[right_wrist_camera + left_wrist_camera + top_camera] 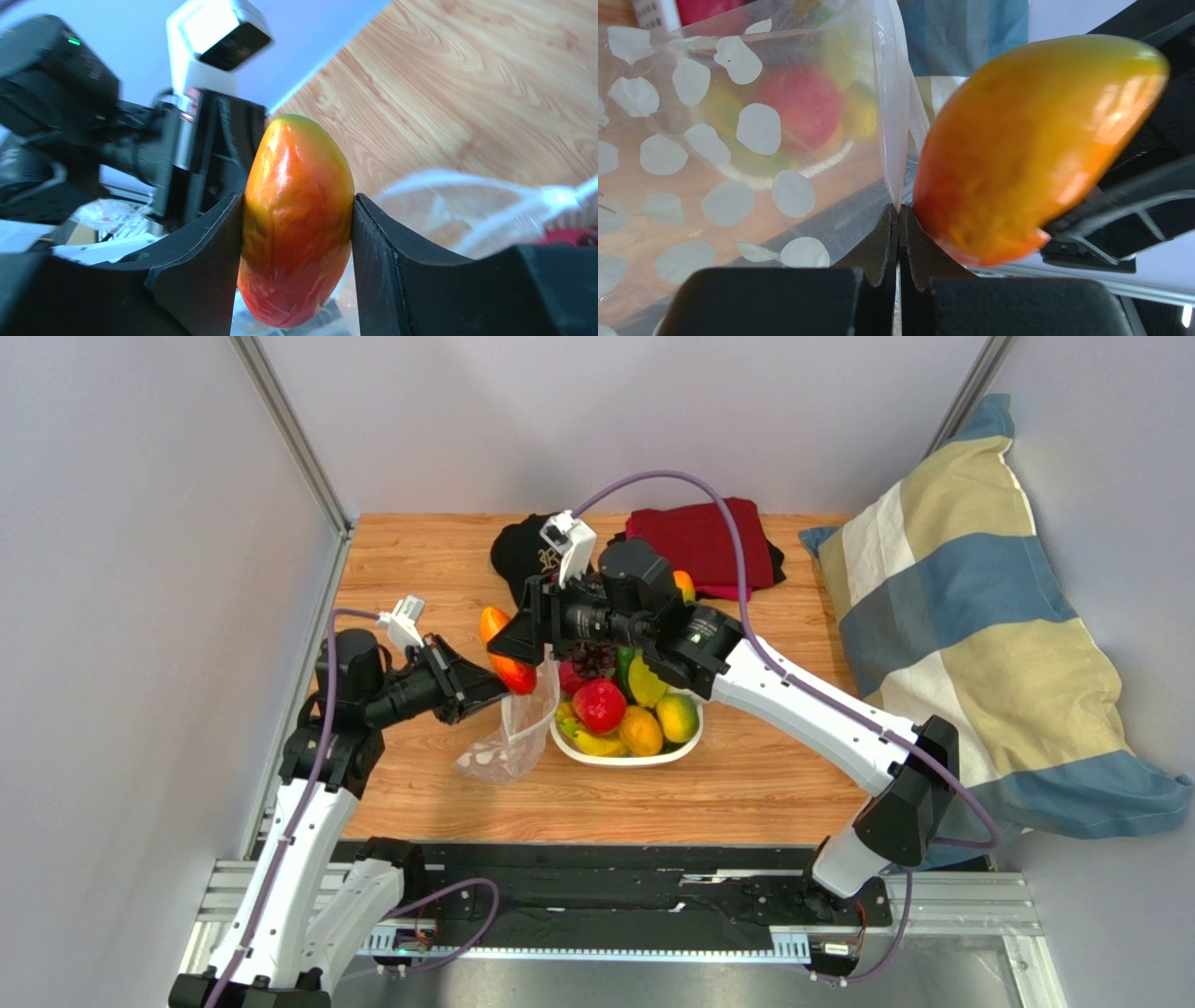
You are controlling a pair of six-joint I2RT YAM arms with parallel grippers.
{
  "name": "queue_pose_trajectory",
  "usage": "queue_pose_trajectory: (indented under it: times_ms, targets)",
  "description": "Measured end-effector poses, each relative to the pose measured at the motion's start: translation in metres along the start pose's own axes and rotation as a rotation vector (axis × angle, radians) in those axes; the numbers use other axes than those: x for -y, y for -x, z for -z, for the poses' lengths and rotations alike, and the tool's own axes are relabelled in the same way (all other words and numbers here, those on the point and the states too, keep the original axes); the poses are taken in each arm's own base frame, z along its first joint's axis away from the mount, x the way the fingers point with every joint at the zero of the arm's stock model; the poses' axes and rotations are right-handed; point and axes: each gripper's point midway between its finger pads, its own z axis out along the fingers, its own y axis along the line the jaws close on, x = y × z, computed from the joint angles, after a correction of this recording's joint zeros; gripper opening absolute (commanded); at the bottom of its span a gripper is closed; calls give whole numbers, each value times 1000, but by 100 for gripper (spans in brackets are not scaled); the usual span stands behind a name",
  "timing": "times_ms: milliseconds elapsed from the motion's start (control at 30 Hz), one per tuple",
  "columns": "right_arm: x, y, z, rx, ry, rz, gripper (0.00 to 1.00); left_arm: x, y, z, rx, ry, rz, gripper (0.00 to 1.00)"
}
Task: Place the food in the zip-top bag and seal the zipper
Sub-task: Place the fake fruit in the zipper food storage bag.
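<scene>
My left gripper (899, 210) is shut on the upper edge of the zip-top bag (738, 140), a clear pouch with white dots, and lifts it off the table. The zipper strip cannot be made out. In the top view the bag (512, 739) hangs open beside the white tray (627, 758). My right gripper (298, 210) is shut on a red-orange mango (298, 224), one piece of the food. It holds the mango (502, 665) just above the bag's mouth, right next to the left gripper (491, 693). A red apple (599, 704), grapes (589, 661) and several yellow and orange pieces lie in the tray.
A black cap (522, 546) and a red cloth (706, 543) lie at the back of the wooden table. A striped pillow (982, 616) leans off the right edge. Grey walls close in on the left and at the back.
</scene>
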Motion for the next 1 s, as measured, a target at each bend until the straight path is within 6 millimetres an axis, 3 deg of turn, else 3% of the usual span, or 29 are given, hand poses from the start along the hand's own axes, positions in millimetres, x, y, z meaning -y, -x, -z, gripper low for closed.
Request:
queue_pose_trajectory:
  times_ms: [167, 333, 467, 500, 533, 600, 667, 833, 1000]
  targets:
    - [32, -30, -3, -40, -83, -42, 0, -18, 3, 0, 25, 35, 43, 0]
    - [48, -52, -3, -81, -122, -48, 4, -10, 5, 3, 37, -6, 37, 0]
    - [55, -77, -4, -138, -130, -23, 38, -6, 8, 5, 60, -25, 20, 0]
    - [58, -82, -4, -154, -133, -11, 56, -8, 10, 5, 67, -21, 12, 0]
    - [59, -88, -4, -171, -134, -1, 65, -10, 11, 6, 73, -16, 5, 0]
    - [64, -96, -5, -197, -135, 24, 78, -16, 14, 7, 88, -5, -13, 0]
    - [66, -102, -4, -223, -131, 42, 85, -26, 13, 6, 89, 8, -21, 0]
    - [65, -106, -3, -245, -103, 97, 90, -52, -2, 1, 45, 25, -18, 0]
    - [72, -109, 4, -273, -124, 106, 87, -41, -3, 4, 49, -38, -88, 0]
